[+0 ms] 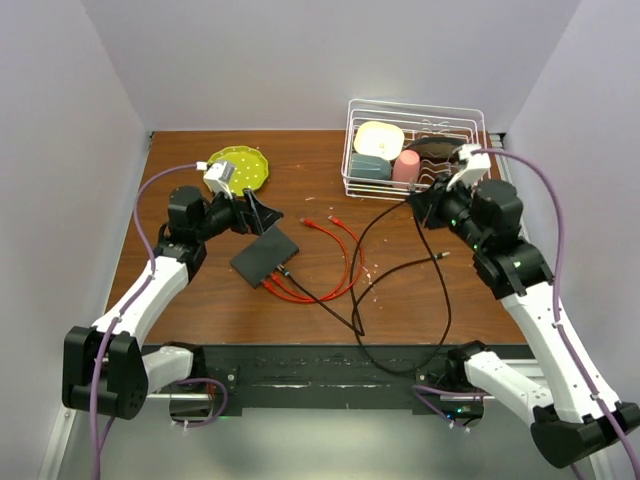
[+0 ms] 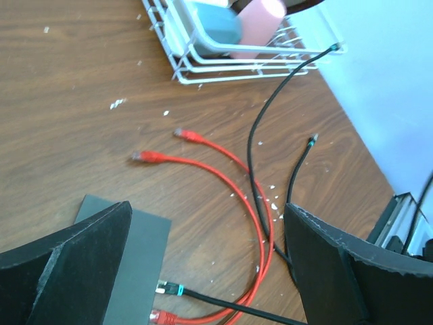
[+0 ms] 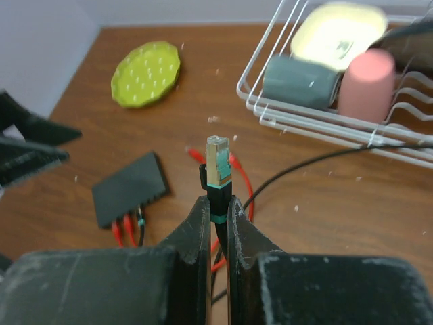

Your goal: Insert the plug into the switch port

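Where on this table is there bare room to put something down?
Bare wood lies at the back between the green plate and the wire rack, and between the switch and the near edge. The middle is crowded with red cables and black cables.

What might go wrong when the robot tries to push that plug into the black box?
The right gripper pinches the plug only at its base, so it might tilt or slip when pushed. The left gripper is open, not holding the black box, which could slide away. Red cables already crowd the ports and may block the way.
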